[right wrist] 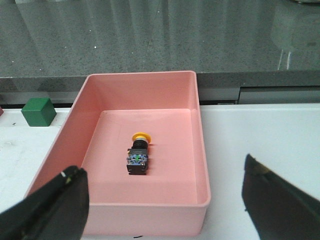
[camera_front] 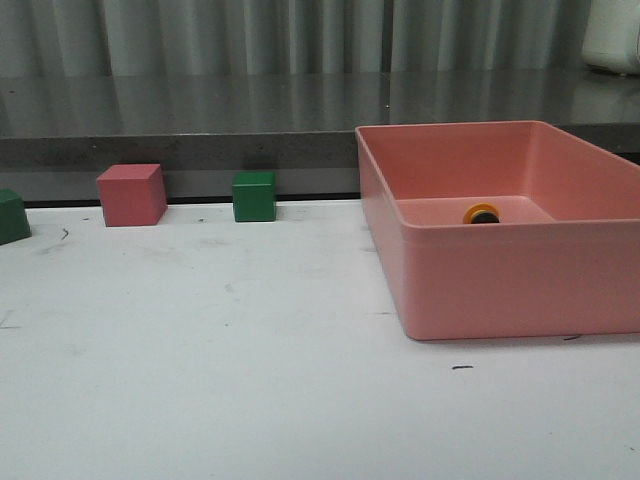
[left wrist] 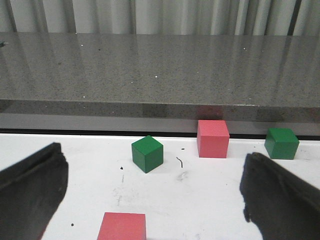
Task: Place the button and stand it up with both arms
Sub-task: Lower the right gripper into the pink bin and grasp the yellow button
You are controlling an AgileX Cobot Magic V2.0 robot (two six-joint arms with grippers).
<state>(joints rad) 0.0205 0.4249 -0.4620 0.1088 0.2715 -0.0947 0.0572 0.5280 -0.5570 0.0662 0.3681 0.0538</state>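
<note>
The button lies on its side on the floor of a pink bin, its yellow cap toward the bin's far wall and its bluish base toward the camera. In the front view only its yellow cap and part of its black body show over the bin's near wall. My right gripper is open and empty, its jaws wide apart above the bin's near wall, short of the button. My left gripper is open and empty over the white table among cubes. Neither arm shows in the front view.
A pink cube and a green cube stand at the table's back edge, another green cube at far left. In the left wrist view a pink cube lies between the fingers. A grey ledge runs behind the table.
</note>
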